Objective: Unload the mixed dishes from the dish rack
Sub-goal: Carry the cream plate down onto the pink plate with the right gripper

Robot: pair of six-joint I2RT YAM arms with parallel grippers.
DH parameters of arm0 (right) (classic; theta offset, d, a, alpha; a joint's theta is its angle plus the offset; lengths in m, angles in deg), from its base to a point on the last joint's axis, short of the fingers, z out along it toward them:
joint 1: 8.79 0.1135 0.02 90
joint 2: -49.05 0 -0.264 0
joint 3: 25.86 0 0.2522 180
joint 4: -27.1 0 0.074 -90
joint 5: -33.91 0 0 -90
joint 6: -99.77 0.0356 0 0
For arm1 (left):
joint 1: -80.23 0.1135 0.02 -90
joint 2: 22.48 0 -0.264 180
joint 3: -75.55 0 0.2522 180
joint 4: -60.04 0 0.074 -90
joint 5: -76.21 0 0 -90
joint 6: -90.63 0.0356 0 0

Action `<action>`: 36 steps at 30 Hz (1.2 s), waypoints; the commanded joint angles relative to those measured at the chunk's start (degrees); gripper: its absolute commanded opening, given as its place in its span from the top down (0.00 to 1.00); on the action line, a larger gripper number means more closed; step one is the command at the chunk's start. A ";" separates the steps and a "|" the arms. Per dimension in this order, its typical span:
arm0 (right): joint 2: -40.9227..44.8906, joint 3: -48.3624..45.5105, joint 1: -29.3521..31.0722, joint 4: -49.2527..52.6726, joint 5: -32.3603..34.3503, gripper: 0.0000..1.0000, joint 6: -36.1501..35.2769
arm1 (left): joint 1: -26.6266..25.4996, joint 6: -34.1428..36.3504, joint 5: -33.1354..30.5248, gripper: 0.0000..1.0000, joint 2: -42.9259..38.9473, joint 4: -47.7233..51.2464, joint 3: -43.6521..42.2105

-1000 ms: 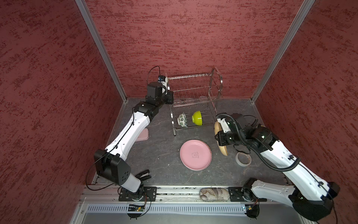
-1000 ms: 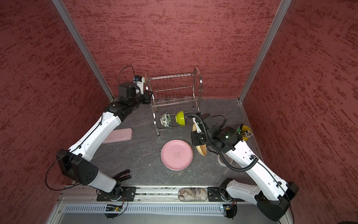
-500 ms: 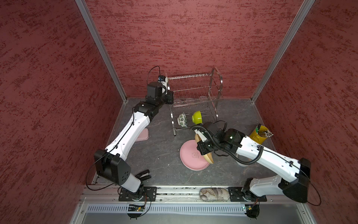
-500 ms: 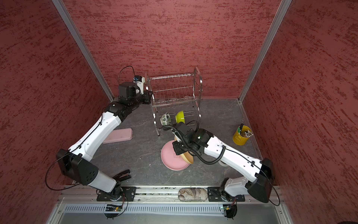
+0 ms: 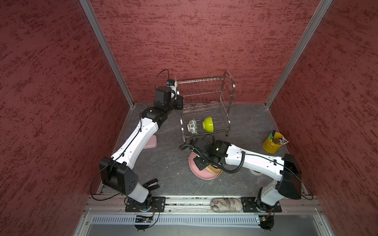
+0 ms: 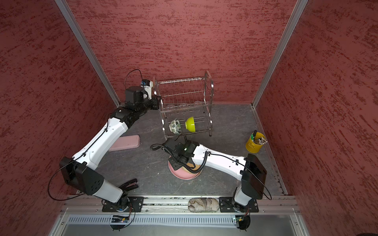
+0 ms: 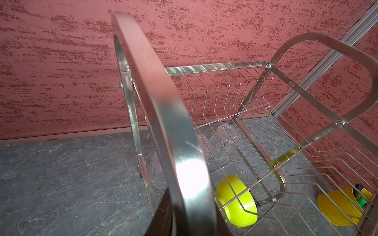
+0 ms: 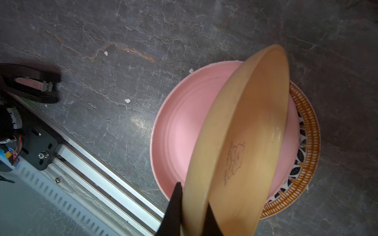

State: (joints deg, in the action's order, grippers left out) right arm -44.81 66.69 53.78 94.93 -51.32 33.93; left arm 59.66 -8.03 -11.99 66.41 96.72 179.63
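Observation:
The steel wire dish rack [image 5: 204, 96] [image 6: 184, 96] stands at the back. My left gripper [image 7: 190, 220] [image 5: 179, 100] is shut on its left arched handle [image 7: 163, 122]. On the lower tier lie a green-leaf bowl [image 5: 192, 126] [image 6: 175, 126], a lime-green bowl [image 5: 208, 124] [image 7: 235, 204] and clear tumblers [image 7: 223, 141]. My right gripper [image 8: 194, 214] is shut on the rim of the tan-yellow plate [image 8: 245, 143] [image 5: 212, 169]. It holds the plate tilted over the pink plate [image 8: 180, 126] [image 6: 184, 175]. The pink plate lies on the patterned plate [image 8: 306, 143].
A yellow bucket of utensils [image 5: 273, 143] [image 7: 343, 206] stands at the right. A flat pink box [image 6: 126, 143] lies under the left arm. A black stapler-like tool [image 8: 30, 85] [image 5: 151, 183] sits near the front rail, where a cloth bundle [image 5: 226, 204] also lies.
My right arm has carried the tan-yellow plate leftward from beside the rack's right end to over the pink plate. The left arm has stayed on the rack handle.

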 commanded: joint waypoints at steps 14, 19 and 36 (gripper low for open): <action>-9.00 2.67 2.65 1.61 6.34 0.77 0.29 | -0.40 -7.86 6.15 0.81 3.67 3.37 -1.73; -8.87 2.33 2.74 0.87 5.40 0.68 0.44 | -0.34 -7.86 6.16 0.81 3.76 3.40 -1.73; -2.26 3.73 0.87 -1.97 -3.37 0.78 0.36 | -0.34 -8.13 6.17 0.81 3.02 3.36 -2.42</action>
State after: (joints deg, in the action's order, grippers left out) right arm -49.78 69.31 55.66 94.64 -51.99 33.67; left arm 59.66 -8.03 -11.90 66.45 96.63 179.63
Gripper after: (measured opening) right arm 0.287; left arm 0.226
